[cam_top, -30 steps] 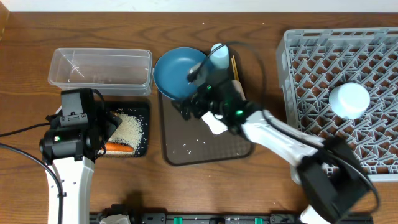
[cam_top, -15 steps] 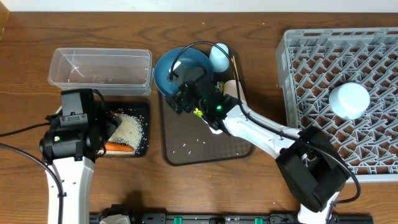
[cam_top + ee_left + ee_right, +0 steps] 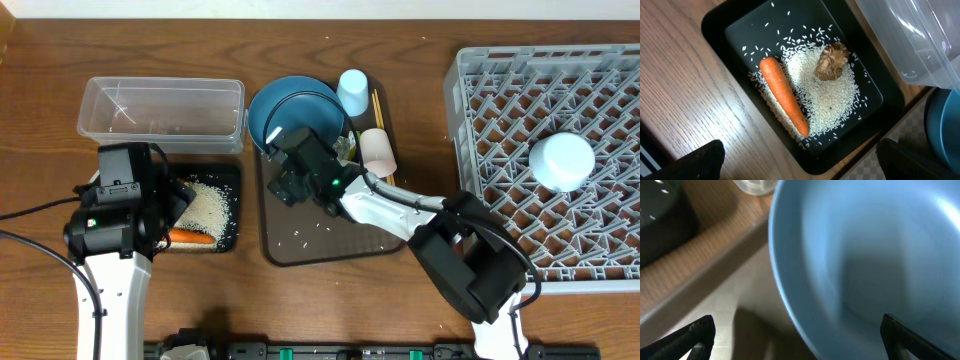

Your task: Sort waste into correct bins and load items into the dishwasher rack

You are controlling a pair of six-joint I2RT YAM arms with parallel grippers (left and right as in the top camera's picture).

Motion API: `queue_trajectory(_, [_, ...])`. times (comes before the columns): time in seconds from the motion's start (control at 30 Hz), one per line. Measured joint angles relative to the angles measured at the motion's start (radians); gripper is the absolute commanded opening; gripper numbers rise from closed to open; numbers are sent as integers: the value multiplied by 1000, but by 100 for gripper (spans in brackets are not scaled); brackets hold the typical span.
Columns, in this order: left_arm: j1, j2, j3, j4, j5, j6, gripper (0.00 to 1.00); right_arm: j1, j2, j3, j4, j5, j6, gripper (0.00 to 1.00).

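hovering wide open, the right claw (image 3: 800,339) is hanging just over the near rim of the large dark blue bowl (image 3: 865,255). left claw (image 3: 807,165) is gaping too, with the orange carrot (image 3: 785,102) lying in the black tray (image 3: 740,25) right ahead of it.

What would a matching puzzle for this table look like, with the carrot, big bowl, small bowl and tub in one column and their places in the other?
Things:
1. carrot
2. big bowl
3. small bowl
4. tub

Places:
A. in the rack
B. on the bare table
C. in the black tray
D. on the brown tray

Pairs: 1-C, 2-D, 3-A, 4-B
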Motion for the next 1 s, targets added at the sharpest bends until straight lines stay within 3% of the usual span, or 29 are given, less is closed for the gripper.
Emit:
queue_trajectory(0.1, [0,0,0,0,0,0,98,10,0,0,-5,0,-4,85])
queue_trajectory(0.23, [0,0,0,0,0,0,98,14,0,3,-20,3,-13,57])
queue_trajectory(0.67, [0,0,0,0,0,0,98,18,0,5,-85,-1,-16,14])
queue_trajectory(0.8, [0,0,0,0,0,0,98,26,0,7,-92,-1,-16,7])
queue_trajectory(1.0, [0,0,0,0,0,0,98,46,0,19,-96,1,-15,8])
